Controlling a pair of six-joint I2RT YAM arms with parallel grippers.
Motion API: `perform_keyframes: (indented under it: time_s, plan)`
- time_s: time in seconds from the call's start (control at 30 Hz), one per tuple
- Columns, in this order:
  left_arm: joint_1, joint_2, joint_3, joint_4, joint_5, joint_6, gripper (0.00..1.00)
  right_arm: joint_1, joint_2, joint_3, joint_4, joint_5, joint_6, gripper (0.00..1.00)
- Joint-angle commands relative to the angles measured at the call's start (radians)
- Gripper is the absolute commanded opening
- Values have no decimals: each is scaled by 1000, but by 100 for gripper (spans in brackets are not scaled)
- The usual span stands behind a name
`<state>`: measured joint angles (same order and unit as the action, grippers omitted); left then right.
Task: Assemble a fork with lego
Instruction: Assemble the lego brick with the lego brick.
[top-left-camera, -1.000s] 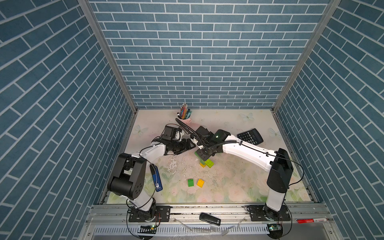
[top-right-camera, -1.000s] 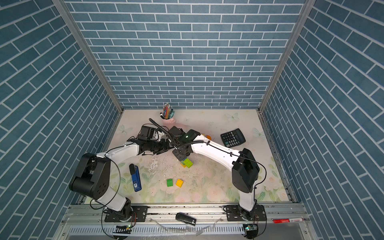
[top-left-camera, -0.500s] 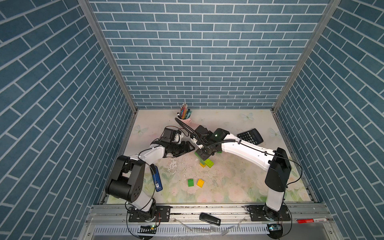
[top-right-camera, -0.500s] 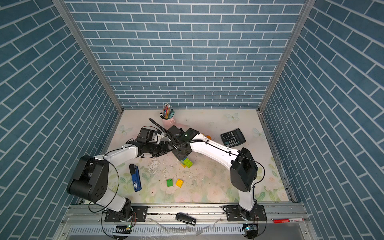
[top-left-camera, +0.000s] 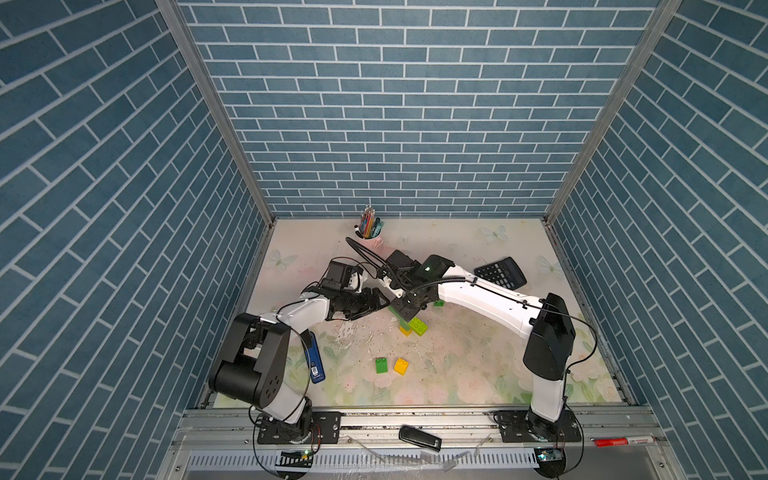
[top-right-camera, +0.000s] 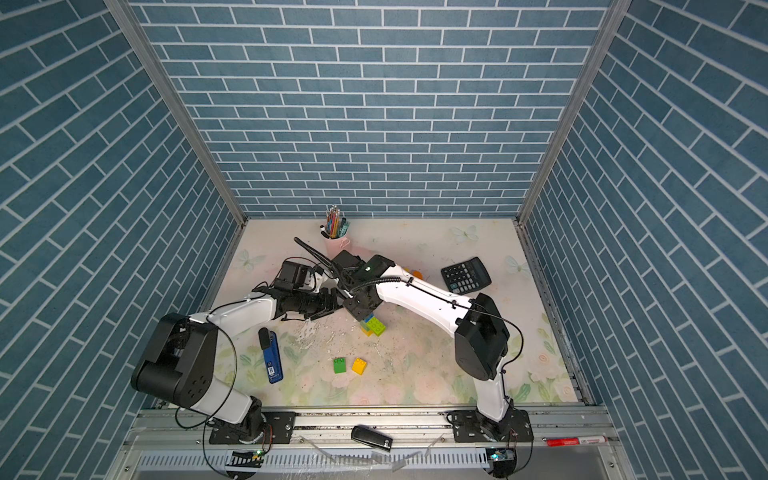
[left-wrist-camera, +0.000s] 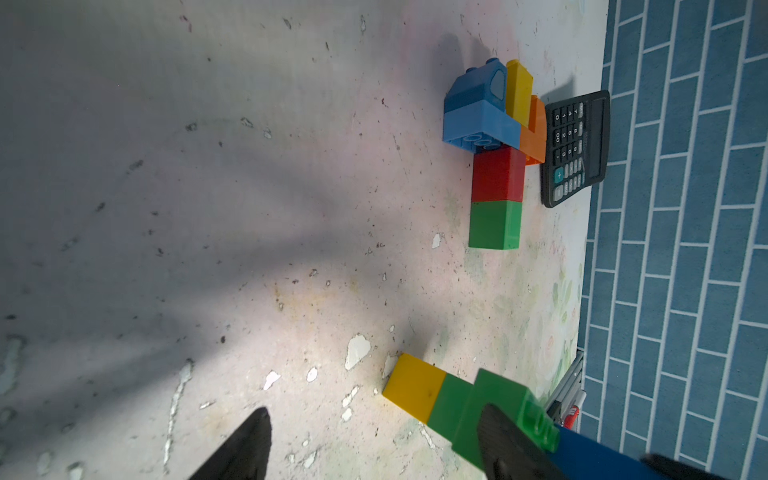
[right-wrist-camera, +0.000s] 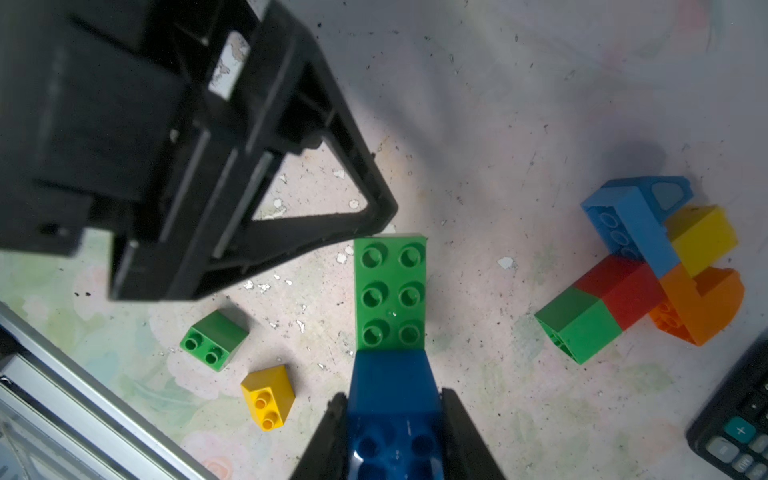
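Clamped tight in the right gripper (right-wrist-camera: 392, 397): dark blue brick (right-wrist-camera: 392, 382), joined to green six-stud brick (right-wrist-camera: 390, 291). Spread wide, holding nothing, alongside: left gripper (left-wrist-camera: 374, 415).

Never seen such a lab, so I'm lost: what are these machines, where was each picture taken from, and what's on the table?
Two white robot arms stand at a table. Two pictures look down from overhead; two come from cameras on the wrists. The right gripper is shut on a dark blue brick joined to a green oblong brick. The left gripper is open beside it. Also there: a green brick, a yellow brick, a cluster of joined bricks, a calculator, a pencil cup.
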<state>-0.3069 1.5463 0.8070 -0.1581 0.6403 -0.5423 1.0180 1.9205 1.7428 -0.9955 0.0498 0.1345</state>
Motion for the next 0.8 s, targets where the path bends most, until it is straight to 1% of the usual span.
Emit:
perform_keyframes:
  time_s: [0.0,0.1,0.3,0.5,0.53,0.57,0.6,0.63,0.67,0.7,0.77]
  plan:
    - [-8,-18,-6,-7,-2,12,80,-5,56,-44,-98,-67,40,0]
    - [-7,-11,0,-7,-1,12,80,-3,62,-42,-107,-71,54,0]
    - [-8,-8,12,-14,1,16,80,-1,89,-34,-157,-9,17,0]
    - [-6,-18,18,-26,-11,16,80,-7,46,-42,-98,-5,37,0]
    - [-6,-18,18,-23,-11,13,80,-8,33,-37,-81,1,42,9]
    - [-6,-18,18,-21,-11,10,80,-10,18,-33,-60,8,49,32]
    - [-6,-19,17,-20,-14,8,80,-12,4,-30,-41,19,53,49]
    - [-6,-20,16,-20,-18,5,80,-12,-12,-25,-21,35,58,60]
    - [-6,-23,15,-21,-23,2,80,-14,-26,-19,-6,50,62,67]
    - [-6,-26,14,-20,-25,0,80,-15,-39,-13,10,67,64,71]
    - [-5,-31,11,-20,-32,-5,80,-18,-72,-13,50,98,71,73]
